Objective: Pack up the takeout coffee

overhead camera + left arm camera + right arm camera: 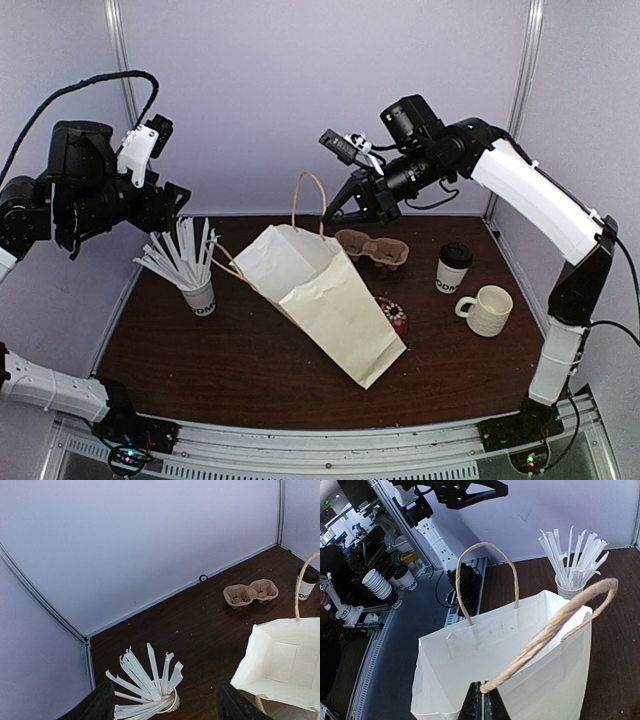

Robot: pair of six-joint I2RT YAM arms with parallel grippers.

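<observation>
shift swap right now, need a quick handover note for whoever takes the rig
Left gripper: open, raised over the left side of the table, holding nothing.
Right gripper: shut on one handle of the white paper bag, propping its mouth up.
Takeout coffee: lidded, upright on the table right of the bag, near the mug, not gripped.
Done: bag held open; inside looks empty.
Left: get the coffee into the bag.

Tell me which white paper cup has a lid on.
The tapered white paper cup with the black plastic lid, beside the cream ribbed ceramic mug; the other paper cup is open, full of white sticks.
</observation>
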